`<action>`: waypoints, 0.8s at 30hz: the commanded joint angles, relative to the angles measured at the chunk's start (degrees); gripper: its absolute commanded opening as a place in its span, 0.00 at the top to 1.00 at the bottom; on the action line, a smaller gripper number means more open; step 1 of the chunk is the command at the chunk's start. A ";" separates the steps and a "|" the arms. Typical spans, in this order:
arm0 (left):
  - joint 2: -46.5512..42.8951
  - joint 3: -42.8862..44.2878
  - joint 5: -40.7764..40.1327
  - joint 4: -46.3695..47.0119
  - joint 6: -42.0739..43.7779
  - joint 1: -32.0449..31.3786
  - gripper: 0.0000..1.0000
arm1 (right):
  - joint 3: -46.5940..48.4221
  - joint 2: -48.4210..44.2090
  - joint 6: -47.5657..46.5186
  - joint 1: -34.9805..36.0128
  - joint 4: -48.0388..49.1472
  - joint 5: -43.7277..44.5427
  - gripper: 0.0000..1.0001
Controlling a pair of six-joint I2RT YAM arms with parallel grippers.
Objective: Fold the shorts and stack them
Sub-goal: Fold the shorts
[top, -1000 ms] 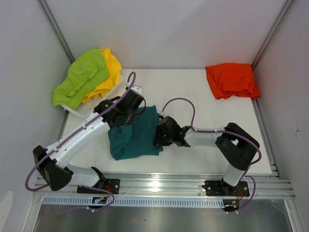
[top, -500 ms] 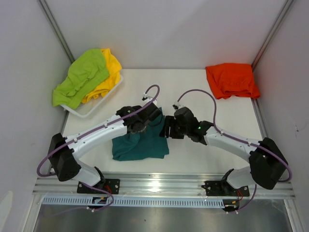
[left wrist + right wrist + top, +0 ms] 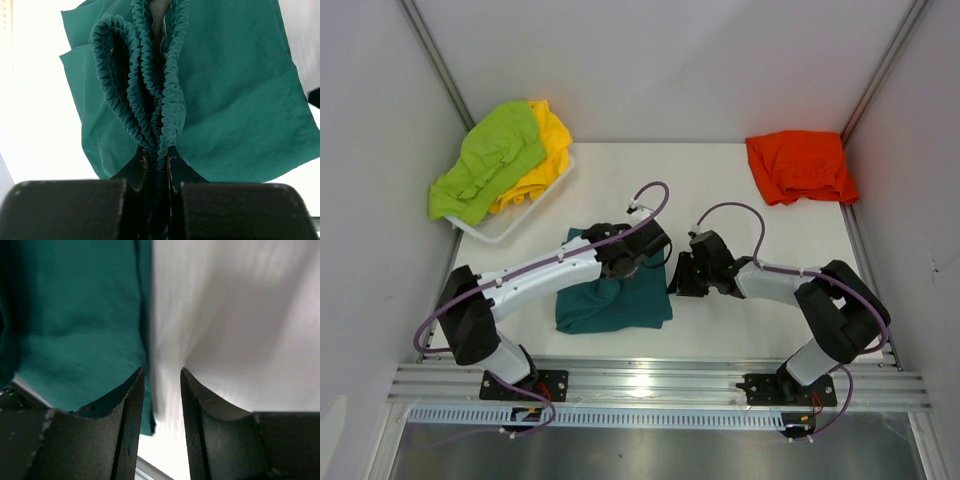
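Your left hand (image 3: 157,156) grips the teal shorts (image 3: 620,305); your right hand (image 3: 162,374) is empty beside them.
Nearest you, the teal shorts lie on the surface (image 3: 750,325) toward its near edge, left of centre. Your left hand is clenched on their gathered waistband, which bunches in folds between the fingers. Your right hand sits just beside the shorts' right edge, fingers a narrow gap apart over the surface, grasping nothing. Farther back, the orange shorts (image 3: 800,167) lie at the far right corner. At the far left, the lime shorts (image 3: 488,162) are heaped over the yellow shorts (image 3: 550,145) in a white tray (image 3: 510,226).
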 commanded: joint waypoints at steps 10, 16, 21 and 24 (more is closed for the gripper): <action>3.31 4.21 -1.44 1.01 -4.35 -3.26 1.00 | -2.42 3.54 3.41 1.60 11.68 -4.22 0.64; 8.06 7.10 -1.18 1.27 -6.10 -5.38 1.00 | -3.74 4.77 4.20 2.13 12.99 -3.95 0.68; 11.23 8.08 0.49 2.06 -8.04 -5.73 1.00 | -4.80 5.39 5.43 2.56 14.05 -3.43 0.73; 11.75 7.73 1.81 3.38 -9.01 -5.73 0.98 | -4.97 5.74 5.69 2.74 14.14 -3.07 0.73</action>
